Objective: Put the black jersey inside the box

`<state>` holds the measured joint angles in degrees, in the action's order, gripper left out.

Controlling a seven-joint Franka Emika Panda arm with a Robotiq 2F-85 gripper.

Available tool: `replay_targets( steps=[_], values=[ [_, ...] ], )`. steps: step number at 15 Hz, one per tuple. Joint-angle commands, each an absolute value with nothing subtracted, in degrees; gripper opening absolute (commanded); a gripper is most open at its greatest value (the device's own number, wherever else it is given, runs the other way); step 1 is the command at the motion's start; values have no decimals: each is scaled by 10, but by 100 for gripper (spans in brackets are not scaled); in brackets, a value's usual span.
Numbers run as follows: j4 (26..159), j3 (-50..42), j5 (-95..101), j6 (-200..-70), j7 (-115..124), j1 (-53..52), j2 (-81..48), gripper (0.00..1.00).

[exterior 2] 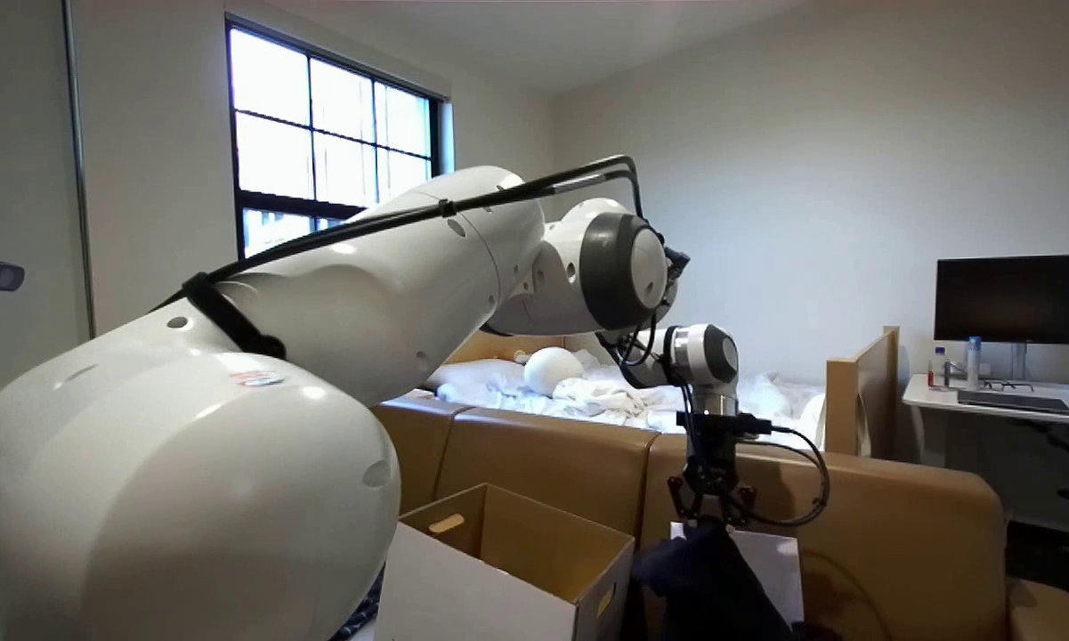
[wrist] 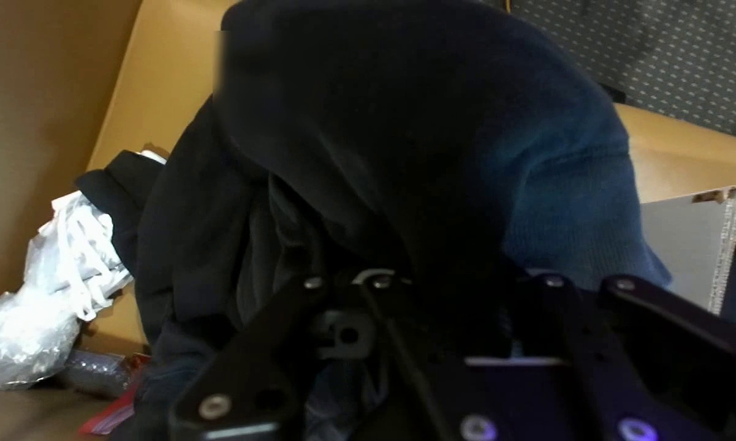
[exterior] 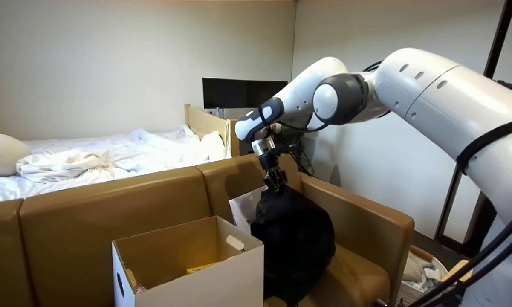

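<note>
Below gripper (exterior: 277, 186), held jersey (exterior: 296, 243), wrist view adding plastic (wrist: 27, 337)

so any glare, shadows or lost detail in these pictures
In an exterior view, the window mostly blows out white and a curved shadow marks the sofa back; in the wrist view, the plastic wrapping glares and the black jersey loses detail near its middle.

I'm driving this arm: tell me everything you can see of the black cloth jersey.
The black cloth jersey looks soft, bunched into deep folds; in the wrist view, one side reads dark blue and seems ribbed near its end. Its top is caught in the black two-fingered gripper, and the rest hangs down. It is outside and beside the open white cardboard box, over the tan leather-look sofa seat. Whether it touches either, I cannot tell.
</note>
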<state>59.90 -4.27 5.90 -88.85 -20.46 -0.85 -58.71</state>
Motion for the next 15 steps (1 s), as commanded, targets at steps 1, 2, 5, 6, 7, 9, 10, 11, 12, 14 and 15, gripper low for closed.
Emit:
replay_targets(
  steps=[1,2,5,6,7,9,10,11,12,14,15],
  values=[
    [734,-44,60,-922,-166,-34,-474,10],
    [753,-22,70,-930,-152,-27,-452,10],
    [821,0,55,-961,-144,-22,-384,10],
    [845,3,59,-960,-143,-23,-361,10],
    [868,6,62,-958,-146,-23,-339,10],
    [801,9,65,-939,-154,-23,-394,10],
    [814,11,65,-939,-154,-23,-380,20],
    [813,12,65,-939,-155,-23,-380,20],
    [810,12,65,-940,-155,-23,-385,20],
    [807,12,65,-941,-154,-23,-397,20],
    [805,12,65,-942,-154,-23,-400,9]
  ],
)
